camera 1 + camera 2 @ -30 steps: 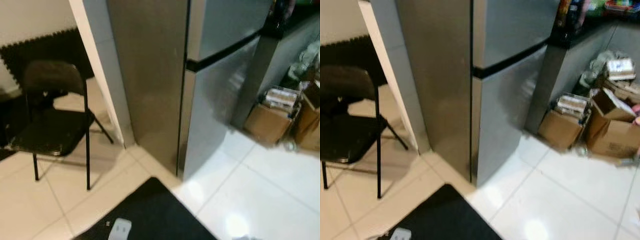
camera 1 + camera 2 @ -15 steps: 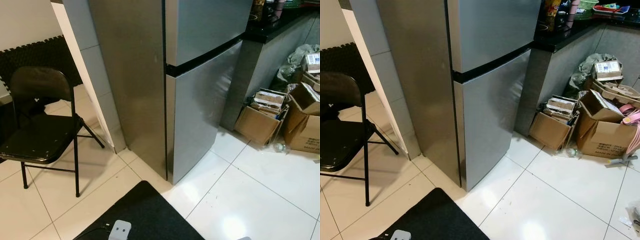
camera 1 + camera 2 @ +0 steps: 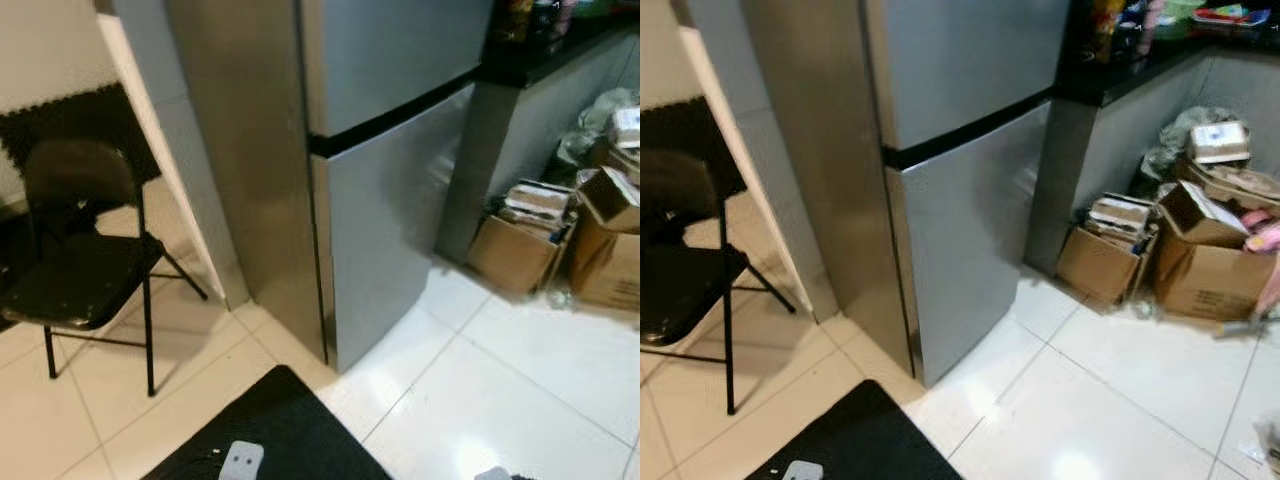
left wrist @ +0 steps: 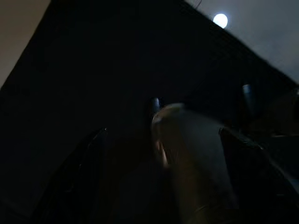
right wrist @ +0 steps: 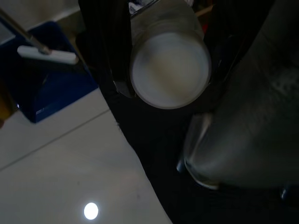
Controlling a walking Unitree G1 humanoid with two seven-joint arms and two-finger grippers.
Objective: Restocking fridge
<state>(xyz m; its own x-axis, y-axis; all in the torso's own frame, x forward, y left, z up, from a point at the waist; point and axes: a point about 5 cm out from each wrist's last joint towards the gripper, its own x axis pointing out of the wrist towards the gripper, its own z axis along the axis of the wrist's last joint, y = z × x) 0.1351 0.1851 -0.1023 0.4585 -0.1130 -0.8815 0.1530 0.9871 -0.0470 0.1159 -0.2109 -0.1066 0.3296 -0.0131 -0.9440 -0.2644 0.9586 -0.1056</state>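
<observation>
- The fridge (image 3: 380, 170), silver with two doors and a black band between them, stands in the upper middle of the head views with both doors shut.
- At the right edge, open cardboard boxes (image 3: 1160, 250) sit on the white tiled floor (image 3: 1090, 400) beside a grey table (image 3: 1140, 100) with a black top. One box holds stacked papers or packets; the contents of the others are too blurred to tell.
- A few coloured items stand on the black top at the upper right, too blurred to name.
- A black folding chair (image 3: 85, 260) stands at the left, and a black mat (image 3: 290, 440) lies at the bottom centre.
- In the right wrist view, the right pincer (image 5: 163, 51) holds a round white-bottomed jar (image 5: 169, 65) between its two black fingers, over the edge of the dark mat.
- The left wrist view is very dark. The left pincer (image 4: 163, 154) shows two dark fingers well apart; whether they hold anything, I cannot tell.
- Compared with half a second ago, the whole scene sits slightly further left in the frame and is blurrier, so the camera has shifted. The fridge, chair and boxes keep their places relative to each other.
</observation>
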